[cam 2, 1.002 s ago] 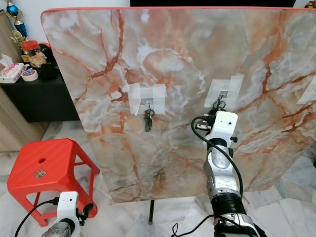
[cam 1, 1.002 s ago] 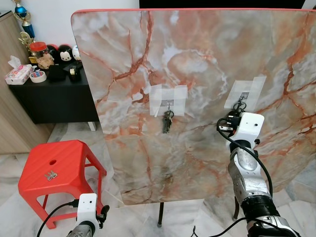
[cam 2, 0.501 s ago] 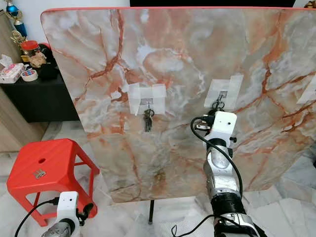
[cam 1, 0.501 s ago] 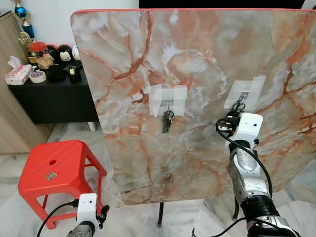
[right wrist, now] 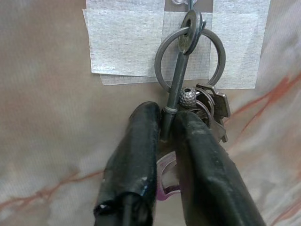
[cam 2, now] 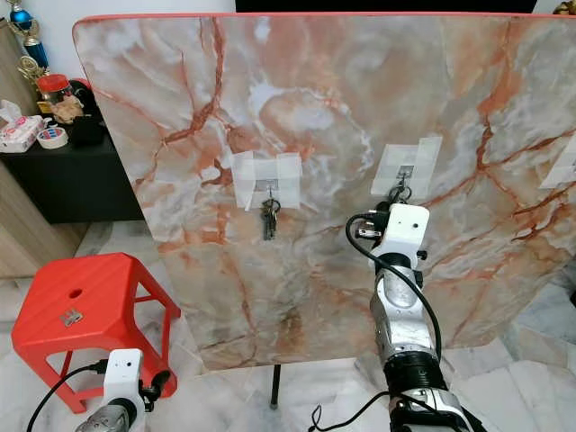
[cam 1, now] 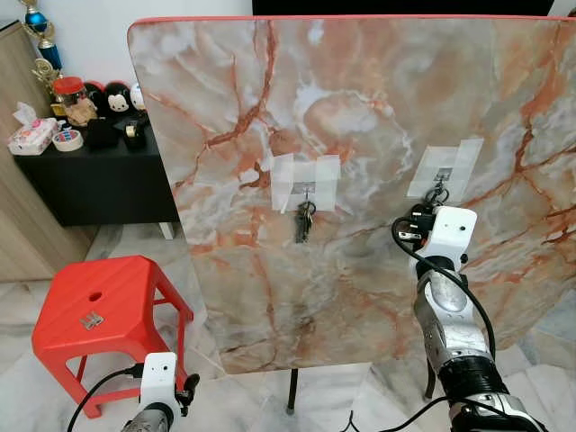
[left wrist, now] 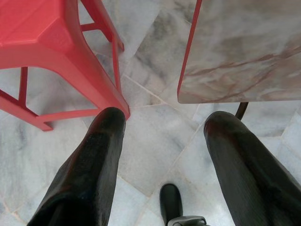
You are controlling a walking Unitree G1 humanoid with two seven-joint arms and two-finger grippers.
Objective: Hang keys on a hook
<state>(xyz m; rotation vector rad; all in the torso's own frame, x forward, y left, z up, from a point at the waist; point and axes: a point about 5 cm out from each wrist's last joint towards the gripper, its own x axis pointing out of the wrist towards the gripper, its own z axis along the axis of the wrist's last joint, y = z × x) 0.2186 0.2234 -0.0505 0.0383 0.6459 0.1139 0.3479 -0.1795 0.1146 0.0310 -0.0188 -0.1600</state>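
An upright marble-patterned board [cam 1: 360,108] carries two small hooks under white tape patches. One bunch of keys [cam 1: 304,220] hangs from the left hook [cam 1: 307,189]. My right gripper [right wrist: 167,117] is raised to the right tape patch [cam 1: 443,171], shut on the shank of a long key. That bunch of keys [right wrist: 188,70] has its ring looped over the right hook [right wrist: 190,4], with more keys dangling beside the fingers [right wrist: 141,141]. My left gripper [left wrist: 167,117] hangs low and open above the floor, beside the red stool [cam 1: 99,306].
A black cabinet [cam 1: 99,180] with toys, tape rolls and a trophy stands at the back left. The board's thin black leg [cam 1: 292,387] reaches the marble floor [left wrist: 155,146]. A cable [cam 1: 409,243] loops off my right wrist.
My right wrist has sunk very slightly below the right hook, still holding the key. The left arm has not moved.
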